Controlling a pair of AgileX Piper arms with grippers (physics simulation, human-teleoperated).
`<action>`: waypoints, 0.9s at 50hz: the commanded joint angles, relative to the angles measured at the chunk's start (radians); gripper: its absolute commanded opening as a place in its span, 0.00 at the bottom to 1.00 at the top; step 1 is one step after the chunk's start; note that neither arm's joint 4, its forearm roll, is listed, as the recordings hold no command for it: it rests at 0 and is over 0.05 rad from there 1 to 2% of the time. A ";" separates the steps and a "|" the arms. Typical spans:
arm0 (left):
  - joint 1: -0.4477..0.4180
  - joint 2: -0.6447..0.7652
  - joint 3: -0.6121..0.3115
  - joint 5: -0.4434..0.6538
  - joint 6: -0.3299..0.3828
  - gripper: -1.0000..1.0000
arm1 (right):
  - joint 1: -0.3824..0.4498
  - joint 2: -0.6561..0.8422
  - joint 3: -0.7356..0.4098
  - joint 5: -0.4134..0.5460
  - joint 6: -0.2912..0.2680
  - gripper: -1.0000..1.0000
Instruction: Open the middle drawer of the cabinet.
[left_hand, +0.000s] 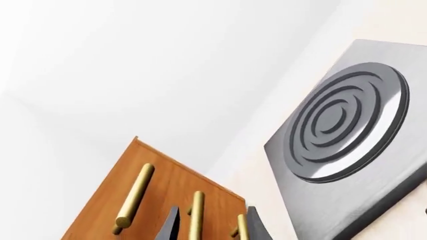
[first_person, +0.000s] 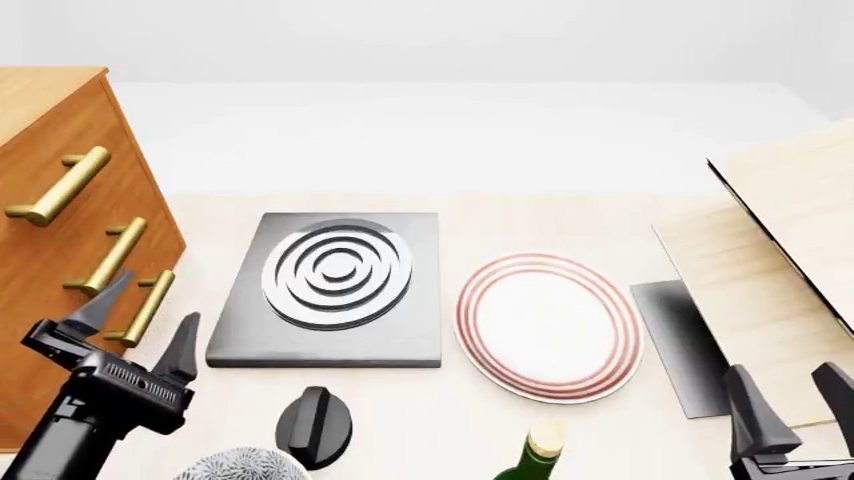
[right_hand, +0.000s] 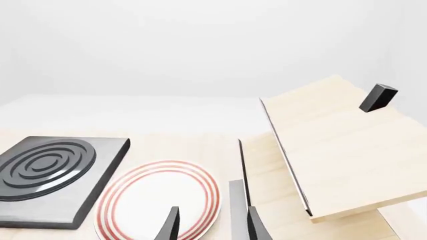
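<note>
- Left gripper (first_person: 138, 322) hangs with its fingers spread wide and empty, just in front of the cabinet (first_person: 54, 300); in the front view its tips bracket the lowest brass handle (first_person: 143, 307), while the left wrist view shows a bar between the tips that I take to be the middle drawer's handle (left_hand: 196, 215).
- Middle drawer (first_person: 60, 255) sits shut in the cabinet at the table's left, its handle (first_person: 111, 256) the second of three matching bars.
- Main risk, as I judge it: the three handles lie close together and look alike, so a slightly low closing would catch the bottom bar and pull the wrong drawer.
- Second risk: a finger striking the drawer face or a handle post instead of sliding past the bar (the approach is angled, not square), giving a weak pinch that slips when pulled.
- Right gripper (first_person: 785, 398) hovers parted and empty at the far right, near the pale wooden board structure (first_person: 787, 230).
- Nearby: a grey hob plate with raised rings (first_person: 334, 290), a red-ringed plate (first_person: 547, 325), a black knob (first_person: 315, 425), a green bottle's top (first_person: 541, 450) and a patterned bowl rim (first_person: 240, 465).
- None of these stand between the gripper and the handles, though a backward pull would bring the arm toward the knob and bowl.
</note>
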 joint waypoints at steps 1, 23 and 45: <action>0.006 0.029 0.000 -0.007 -0.001 1.00 | -0.006 -0.007 -0.001 0.000 0.002 1.00; 0.066 0.027 0.000 -0.007 0.031 1.00 | -0.006 -0.006 0.000 -0.002 0.002 1.00; 0.128 0.044 0.000 -0.007 0.049 1.00 | -0.006 -0.007 -0.001 0.000 0.004 1.00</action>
